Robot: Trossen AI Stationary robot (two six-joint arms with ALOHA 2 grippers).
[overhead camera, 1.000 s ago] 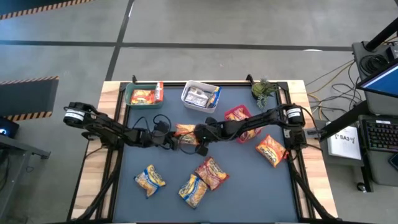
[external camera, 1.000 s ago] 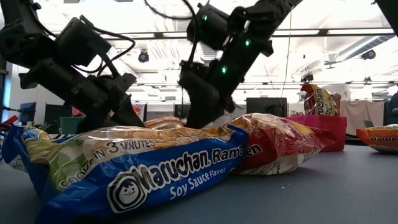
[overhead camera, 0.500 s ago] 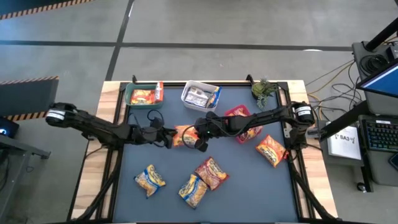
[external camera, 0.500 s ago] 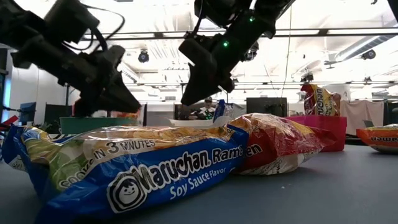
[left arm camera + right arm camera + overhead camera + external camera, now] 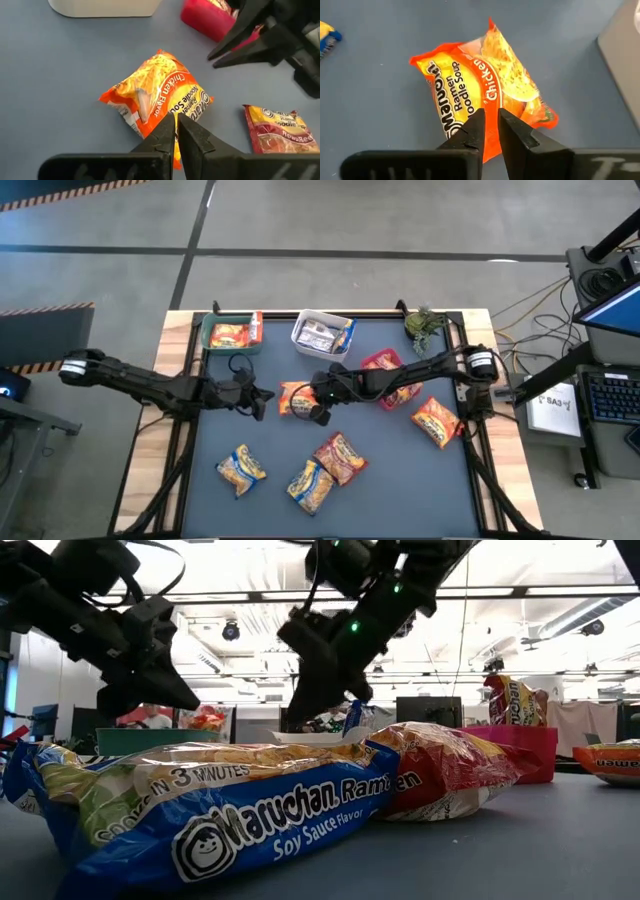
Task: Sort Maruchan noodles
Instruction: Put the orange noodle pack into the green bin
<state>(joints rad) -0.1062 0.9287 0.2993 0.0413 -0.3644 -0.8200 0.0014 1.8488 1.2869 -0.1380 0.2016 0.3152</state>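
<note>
An orange chicken-flavor packet (image 5: 296,399) is lying flat on the dark desk (image 5: 400,490) near its middle, between the two grippers, its label up and readable in both wrist views (image 5: 156,97) (image 5: 481,95). The left gripper (image 5: 258,397) is hanging just to its left, above the desk, with its jaws pressed fully together and nothing between them; in the left wrist view the tips are pointing at the packet's near edge. The right gripper (image 5: 318,402) is hovering at the packet's right edge, its jaws nearly together with only a thin slit showing, and they are gripping nothing; whether the tips are touching the wrapper cannot be told.

Farther out, a red beef packet (image 5: 341,456) is lying toward the front of the desk, just beside a blue-edged soy sauce packet (image 5: 310,484), which is filling the foreground of the low view (image 5: 220,815). Another blue-edged packet (image 5: 241,468) is sitting well to the left of those, and an orange packet (image 5: 437,421) is lying near the right edge.

Along the back, a green bin (image 5: 212,332) is holding an orange packet, a white bin (image 5: 303,323) is holding silver and blue ones, and a red bin (image 5: 372,362) is sitting partly under the right arm with a packet in it.
</note>
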